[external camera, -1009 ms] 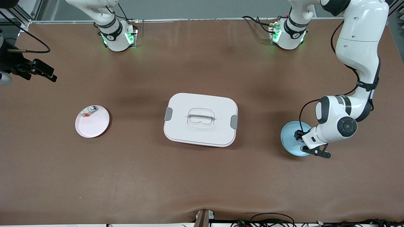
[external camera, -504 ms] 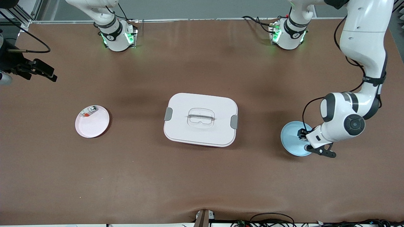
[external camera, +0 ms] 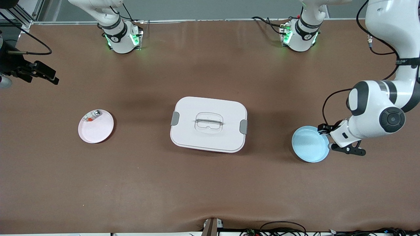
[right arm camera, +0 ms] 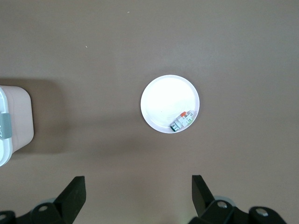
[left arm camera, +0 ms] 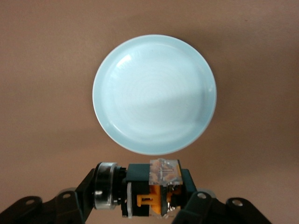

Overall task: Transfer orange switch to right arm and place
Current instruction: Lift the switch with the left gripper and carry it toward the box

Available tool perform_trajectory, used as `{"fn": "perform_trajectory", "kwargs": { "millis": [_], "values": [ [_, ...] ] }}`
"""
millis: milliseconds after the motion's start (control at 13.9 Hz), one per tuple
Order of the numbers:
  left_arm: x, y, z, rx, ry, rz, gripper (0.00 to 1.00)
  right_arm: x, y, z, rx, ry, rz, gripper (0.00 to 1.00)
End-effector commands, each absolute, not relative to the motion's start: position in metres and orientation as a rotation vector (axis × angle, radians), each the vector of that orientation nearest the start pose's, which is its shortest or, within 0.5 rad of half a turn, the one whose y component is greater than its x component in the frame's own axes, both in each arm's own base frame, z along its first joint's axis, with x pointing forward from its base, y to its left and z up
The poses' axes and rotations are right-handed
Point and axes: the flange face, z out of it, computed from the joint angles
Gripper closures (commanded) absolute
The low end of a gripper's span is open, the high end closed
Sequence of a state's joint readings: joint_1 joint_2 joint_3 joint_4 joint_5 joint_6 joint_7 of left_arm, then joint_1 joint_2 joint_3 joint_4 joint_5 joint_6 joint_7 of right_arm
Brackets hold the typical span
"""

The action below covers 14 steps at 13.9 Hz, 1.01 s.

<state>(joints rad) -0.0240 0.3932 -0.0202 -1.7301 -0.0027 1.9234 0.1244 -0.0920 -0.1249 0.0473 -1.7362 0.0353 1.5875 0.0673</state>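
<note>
The left gripper has its two black fingers closed on the orange switch, a small black blocky component with a bright orange centre and a silvery round cap at one end, held clear of the table just past the rim of the round pale-blue plate, which lies bare beneath it. By my reading the pick is done and the hand-over is the step in hand: the next move calls for carrying the switch toward the middle of the table, over the white rectangular lidded box, with enough of the body left exposed for the other fingers to take. The right gripper waits with fingers spread wide and nothing between them, high above the round pale-pink plate, which holds a small silvery-clear piece with a red bit. Only the left wrist view shows the grip on the switch; the front view hides it against the left gripper
</note>
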Motion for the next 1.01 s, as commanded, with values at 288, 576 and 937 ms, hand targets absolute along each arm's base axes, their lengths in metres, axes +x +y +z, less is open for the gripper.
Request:
{"fn": "perform_trajectory", "kwargs": {
  "millis": [288, 576, 937],
  "values": [
    [0.607, -0.042, 0.46, -3.299, -0.115, 0.464, 0.56, 0.509, -0.031, 0.623, -3.093, 0.23, 0.024, 0.0],
    [0.586, -0.06, 0.522, -3.394, -0.54, 0.489, 0.56, 0.511, -0.031, 0.622, -3.094, 0.204, 0.028, 0.0],
    [0.568, -0.089, 0.572, -3.359, -1.109, 0.613, 0.56, 0.514, -0.025, 0.624, -3.111, 0.178, 0.019, 0.0]
  ]
}}
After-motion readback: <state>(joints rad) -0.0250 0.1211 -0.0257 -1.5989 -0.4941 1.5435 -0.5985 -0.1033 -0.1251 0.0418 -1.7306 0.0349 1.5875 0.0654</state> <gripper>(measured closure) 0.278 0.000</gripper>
